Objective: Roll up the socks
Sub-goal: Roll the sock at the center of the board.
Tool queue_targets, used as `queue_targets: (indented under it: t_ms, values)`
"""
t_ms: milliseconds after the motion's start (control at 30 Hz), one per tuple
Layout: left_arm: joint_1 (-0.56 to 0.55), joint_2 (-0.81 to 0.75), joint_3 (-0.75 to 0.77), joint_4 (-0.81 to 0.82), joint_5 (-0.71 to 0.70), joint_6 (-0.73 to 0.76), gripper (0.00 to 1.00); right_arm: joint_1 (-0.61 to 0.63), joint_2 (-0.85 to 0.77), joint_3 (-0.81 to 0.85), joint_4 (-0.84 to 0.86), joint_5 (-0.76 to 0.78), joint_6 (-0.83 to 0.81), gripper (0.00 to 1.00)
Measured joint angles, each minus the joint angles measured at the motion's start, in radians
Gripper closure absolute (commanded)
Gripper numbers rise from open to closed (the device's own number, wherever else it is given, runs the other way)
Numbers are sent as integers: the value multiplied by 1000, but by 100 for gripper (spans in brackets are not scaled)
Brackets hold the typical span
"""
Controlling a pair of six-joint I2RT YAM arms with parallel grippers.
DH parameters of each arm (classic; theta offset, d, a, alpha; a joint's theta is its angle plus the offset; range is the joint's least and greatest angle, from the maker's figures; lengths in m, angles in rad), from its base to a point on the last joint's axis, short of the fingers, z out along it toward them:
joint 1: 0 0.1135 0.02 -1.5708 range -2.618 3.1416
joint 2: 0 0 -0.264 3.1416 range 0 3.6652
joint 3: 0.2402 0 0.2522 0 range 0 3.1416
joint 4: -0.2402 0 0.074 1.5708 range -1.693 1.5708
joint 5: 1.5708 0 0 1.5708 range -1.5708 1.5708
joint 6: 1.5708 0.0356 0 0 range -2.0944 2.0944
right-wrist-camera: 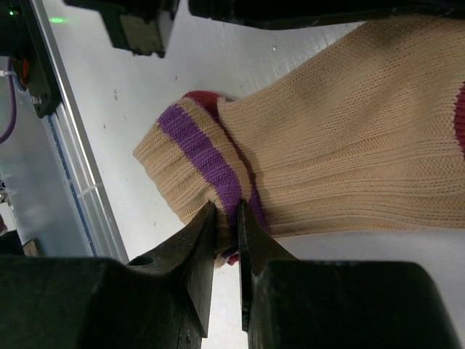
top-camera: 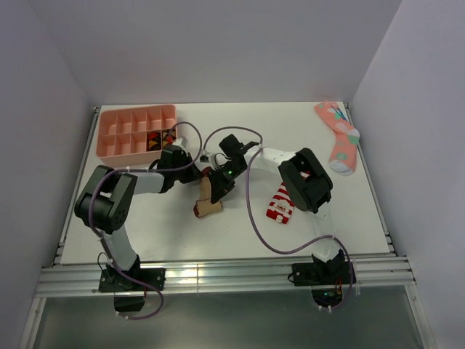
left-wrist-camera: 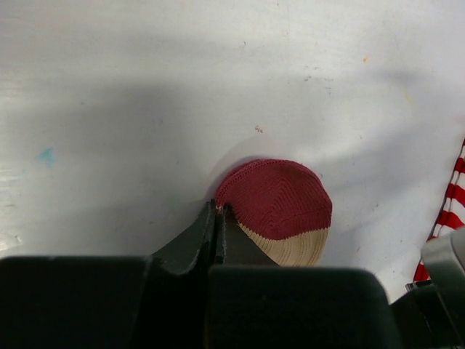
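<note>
The tan sock (top-camera: 208,203) lies mid-table between my two grippers. My left gripper (left-wrist-camera: 219,209) is shut, its tips pinching the edge of the sock's dark red toe (left-wrist-camera: 280,200). At the other end, my right gripper (right-wrist-camera: 227,211) is shut on the purple-striped cuff (right-wrist-camera: 207,156), which is bunched between its fingers; the tan leg (right-wrist-camera: 341,145) stretches away to the back. From above, the left gripper (top-camera: 197,177) is at the sock's far end and the right gripper at its near end. The red-and-white striped sock (top-camera: 280,204) lies flat to the right, with its edge in the left wrist view (left-wrist-camera: 449,218).
A pink compartment tray (top-camera: 102,138) with small items sits at the back left. A pink patterned sock (top-camera: 339,138) lies at the back right by the wall. The table's metal rail (top-camera: 218,273) runs along the near edge. A purple cable (top-camera: 251,211) loops over the table.
</note>
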Motion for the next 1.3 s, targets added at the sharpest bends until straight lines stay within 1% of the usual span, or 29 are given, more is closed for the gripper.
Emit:
queue_targets:
  t_ms: [200, 333, 500, 633, 700, 800, 833, 933, 1133, 1200, 1300]
  values:
    - [1, -42, -80, 69, -21, -11, 100, -11, 35, 42, -96, -33, -30, 91]
    - [1, -80, -121, 69, -45, -9, 100, -17, 62, 68, -151, -61, -39, 91]
    - [-4, -101, -132, 50, -68, -6, 99, -17, 88, 107, -219, -69, -61, 90]
    - [-15, -136, -181, 74, -93, -8, 99, -17, 109, 135, -272, -69, -66, 90]
    - [-20, -156, -214, 95, -97, -11, 97, -15, 115, 141, -299, -68, -66, 90]
    - [-31, -175, -245, 114, -102, -16, 88, -12, 124, 146, -331, -68, -65, 91]
    - [-36, -177, -247, 117, -103, -16, 80, -10, 124, 146, -338, -67, -64, 91]
    - [-56, -180, -248, 126, -126, -11, 73, -4, 128, 145, -370, -60, -59, 91]
    - [-73, -224, -249, 121, -189, -9, 70, 11, 143, 137, -457, -55, -43, 91]
    - [-75, -261, -260, 117, -207, -8, 68, 13, 145, 137, -471, -51, -40, 91]
    - [-80, -355, -311, 124, -220, -7, 66, 13, 147, 137, -481, -44, -34, 91]
